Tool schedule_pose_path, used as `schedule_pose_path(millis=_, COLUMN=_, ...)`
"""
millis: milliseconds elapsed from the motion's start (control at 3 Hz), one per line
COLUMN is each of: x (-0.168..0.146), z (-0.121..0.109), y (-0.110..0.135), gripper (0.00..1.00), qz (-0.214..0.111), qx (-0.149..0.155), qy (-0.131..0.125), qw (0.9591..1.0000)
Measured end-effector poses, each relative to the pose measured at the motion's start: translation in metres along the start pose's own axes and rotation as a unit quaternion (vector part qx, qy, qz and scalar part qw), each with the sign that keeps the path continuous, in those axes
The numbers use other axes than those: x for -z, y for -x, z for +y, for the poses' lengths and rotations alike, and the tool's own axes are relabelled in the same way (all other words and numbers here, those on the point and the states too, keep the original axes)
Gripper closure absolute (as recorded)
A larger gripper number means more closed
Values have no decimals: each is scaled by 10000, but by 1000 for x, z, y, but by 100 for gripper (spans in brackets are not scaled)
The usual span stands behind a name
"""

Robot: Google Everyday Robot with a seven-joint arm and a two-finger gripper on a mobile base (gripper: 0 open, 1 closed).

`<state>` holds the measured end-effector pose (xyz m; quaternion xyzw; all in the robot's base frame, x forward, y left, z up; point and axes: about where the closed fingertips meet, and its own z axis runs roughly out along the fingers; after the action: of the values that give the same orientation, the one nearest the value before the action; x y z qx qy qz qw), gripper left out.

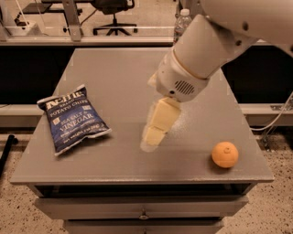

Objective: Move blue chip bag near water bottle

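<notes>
You worked in an office-type room: grey desk (114, 68) with drawers (142, 205) under its front edge, rolling office chair (114, 11) past the far edge, speckled floor (280, 201) off the front corners. Gripper (153, 137) hung over mid-desk.

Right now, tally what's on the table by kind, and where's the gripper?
Chip bags: 1, the blue chip bag, left side.
Bottles: 1, the water bottle, far edge, mostly hidden behind the arm.
Fruit: 1, the orange, front right.
Total: 3.
The gripper hangs over the middle of the table, between bag and orange.
</notes>
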<state>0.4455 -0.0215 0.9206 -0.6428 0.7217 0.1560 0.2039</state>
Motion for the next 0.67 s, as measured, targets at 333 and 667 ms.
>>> schedule_pose_path(millis=333, x=-46, z=17, y=53, gripper=0, qz=-586, qx=49, qy=353, qw=9976)
schedule_pose_path(millis=667, x=-91, z=22, y=94, gripper=0, qz=-1047, qx=125, qy=464, qw=9933)
